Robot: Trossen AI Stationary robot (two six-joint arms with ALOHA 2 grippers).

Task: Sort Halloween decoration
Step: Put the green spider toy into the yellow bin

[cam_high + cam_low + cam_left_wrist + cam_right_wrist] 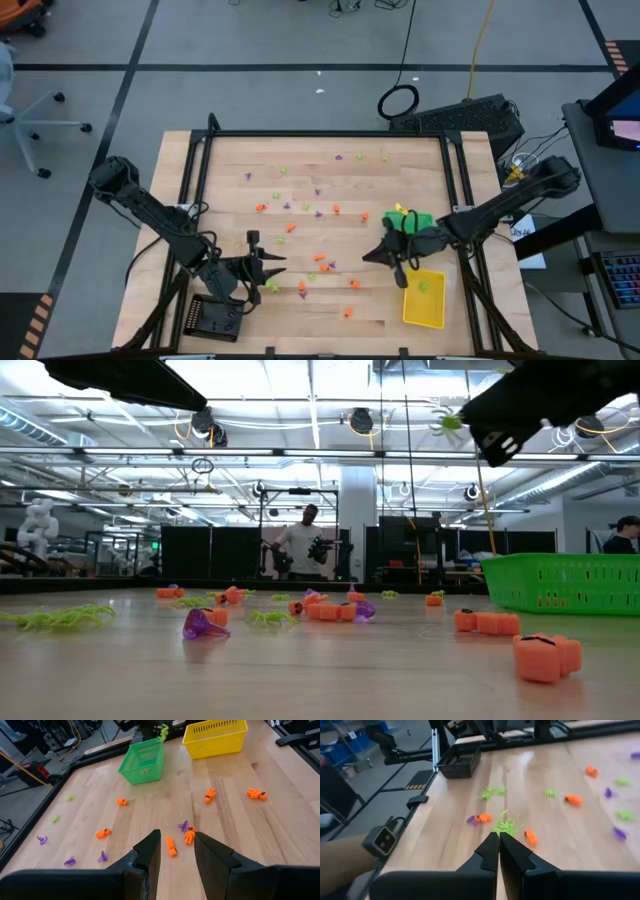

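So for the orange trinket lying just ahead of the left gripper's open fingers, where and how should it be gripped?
Judging from the left wrist view, the orange trinket is a short bar lying flat on the table, running away from the left gripper. Probably best to come straight down and pinch its long sides at mid-length. A second orange piece and a purple one sit close by, so keep centred.

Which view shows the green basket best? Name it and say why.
Left wrist view: the green basket shows almost whole, open top included. High view: the right arm partly covers it. Low view: one side wall only. Right wrist view: absent.
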